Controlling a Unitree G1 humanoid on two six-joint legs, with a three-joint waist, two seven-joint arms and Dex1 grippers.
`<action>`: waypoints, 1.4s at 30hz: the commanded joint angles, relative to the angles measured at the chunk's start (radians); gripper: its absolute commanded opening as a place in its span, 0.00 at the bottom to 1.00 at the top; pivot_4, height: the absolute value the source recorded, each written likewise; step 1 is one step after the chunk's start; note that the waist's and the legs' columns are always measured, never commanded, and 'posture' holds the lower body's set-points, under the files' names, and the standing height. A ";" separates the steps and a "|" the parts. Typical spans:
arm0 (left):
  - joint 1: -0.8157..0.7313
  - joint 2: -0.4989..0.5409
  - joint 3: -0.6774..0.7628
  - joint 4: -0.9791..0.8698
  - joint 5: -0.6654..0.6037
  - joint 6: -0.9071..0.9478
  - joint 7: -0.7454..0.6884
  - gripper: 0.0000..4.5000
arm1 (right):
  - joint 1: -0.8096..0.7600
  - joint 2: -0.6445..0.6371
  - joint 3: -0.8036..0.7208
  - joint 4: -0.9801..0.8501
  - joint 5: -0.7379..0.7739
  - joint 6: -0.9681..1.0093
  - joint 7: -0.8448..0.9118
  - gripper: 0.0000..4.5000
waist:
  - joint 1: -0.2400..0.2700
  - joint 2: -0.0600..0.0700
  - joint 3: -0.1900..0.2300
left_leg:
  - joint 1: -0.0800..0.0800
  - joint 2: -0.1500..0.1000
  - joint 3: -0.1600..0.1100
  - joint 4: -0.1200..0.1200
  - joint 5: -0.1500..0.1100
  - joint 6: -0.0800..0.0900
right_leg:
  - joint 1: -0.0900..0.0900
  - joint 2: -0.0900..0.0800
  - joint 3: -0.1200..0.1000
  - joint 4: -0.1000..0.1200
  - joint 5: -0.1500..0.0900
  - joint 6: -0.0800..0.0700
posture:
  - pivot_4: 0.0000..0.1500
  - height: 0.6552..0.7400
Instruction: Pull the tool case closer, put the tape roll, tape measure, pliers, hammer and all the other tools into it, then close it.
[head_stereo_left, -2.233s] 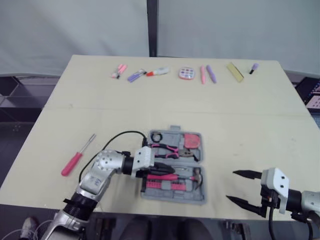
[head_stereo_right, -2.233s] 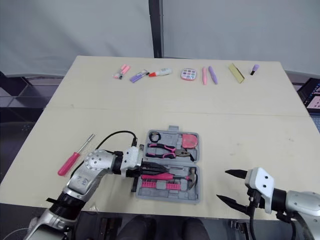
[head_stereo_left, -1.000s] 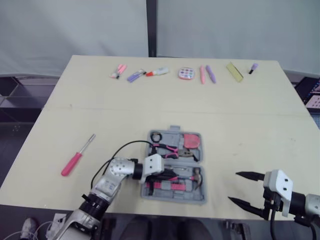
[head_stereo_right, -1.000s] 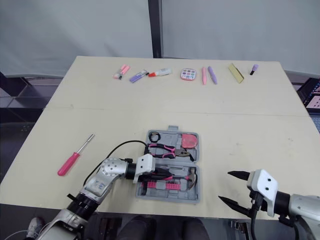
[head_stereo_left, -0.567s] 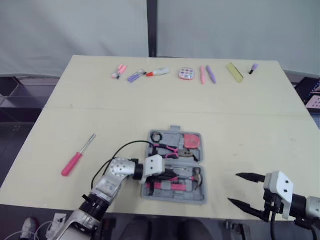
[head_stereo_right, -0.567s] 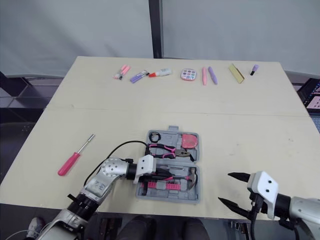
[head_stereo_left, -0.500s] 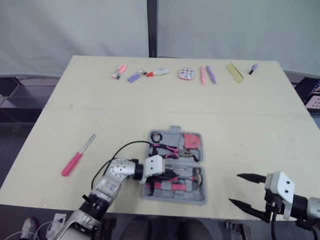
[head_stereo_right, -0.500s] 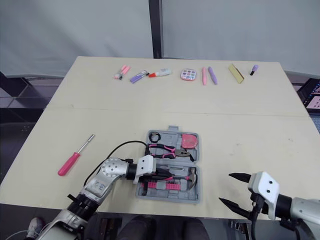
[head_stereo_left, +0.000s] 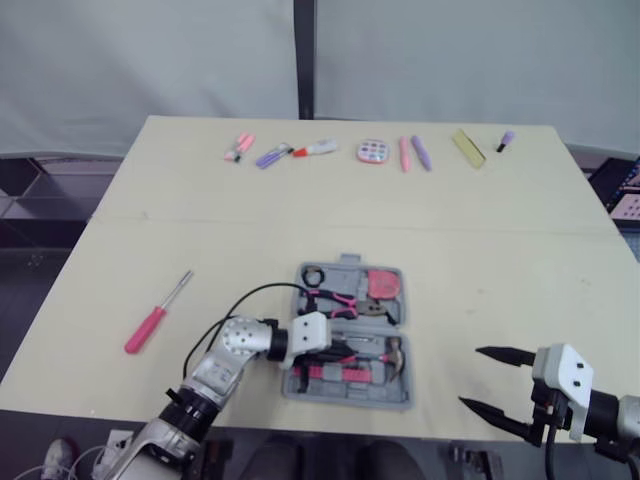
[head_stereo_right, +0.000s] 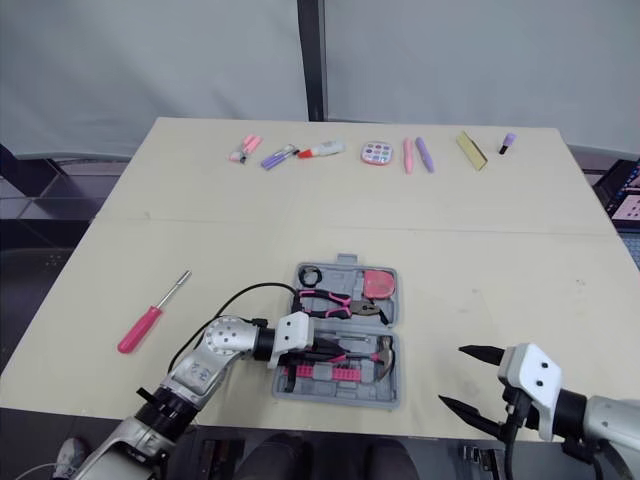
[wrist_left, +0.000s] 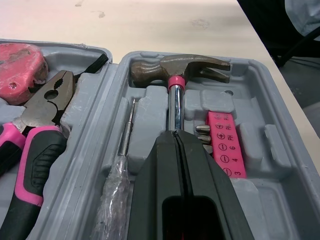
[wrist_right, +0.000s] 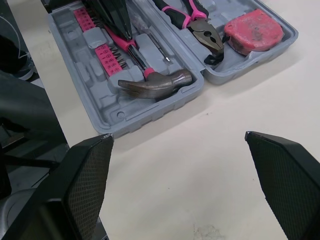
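The grey tool case (head_stereo_left: 348, 388) lies open near the table's front edge. Its far half holds a black tape roll (head_stereo_left: 313, 273), a red tape measure (head_stereo_left: 383, 283) and pink-handled pliers (head_stereo_left: 338, 299). The near half holds the hammer (wrist_left: 176, 67), a pink bit set (wrist_left: 222, 150) and a small clear-handled screwdriver (wrist_left: 117, 182). My left gripper (wrist_left: 175, 137) is shut, its tips resting over the hammer's handle. A pink screwdriver (head_stereo_left: 156, 314) lies on the table left of the case. My right gripper (head_stereo_left: 470, 377) hovers open to the right of the case, holding nothing.
Along the table's far edge lies a row of small items: pink and purple markers (head_stereo_left: 272, 154), a round palette (head_stereo_left: 373, 150), two pens (head_stereo_left: 412, 152), a yellow strip (head_stereo_left: 468, 145). A black cable (head_stereo_left: 245, 296) loops from my left arm beside the case.
My left gripper moved down to the hammer handle and has held there since. The right gripper drifted slightly right.
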 joint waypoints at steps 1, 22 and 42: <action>0.027 0.016 -0.044 0.073 0.063 0.023 0.002 0.01 | 0.013 0.010 -0.036 -0.037 0.019 0.004 -0.008 1.00 | 0.000 0.000 -0.001 | 0.000 0.000 0.000 0.000 0.000 0.000 | 0.000 0.000 0.000 0.000 0.000 0.000 | 1.00 0.69; 0.014 0.014 -0.103 0.164 0.109 0.023 0.017 0.01 | 0.027 0.012 -0.055 -0.052 0.019 0.020 -0.011 1.00 | 0.004 0.005 -0.010 | 0.008 0.000 -0.002 -0.002 -0.001 0.001 | 0.016 0.000 0.002 -0.014 0.000 0.000 | 1.00 0.69; 0.023 -0.001 -0.097 0.173 0.093 0.026 0.020 0.01 | 0.037 0.007 -0.072 -0.044 0.021 0.015 0.003 1.00 | 0.004 0.007 -0.017 | 0.008 0.000 -0.002 -0.002 -0.001 0.002 | 0.017 0.000 0.003 -0.019 0.000 0.000 | 1.00 0.69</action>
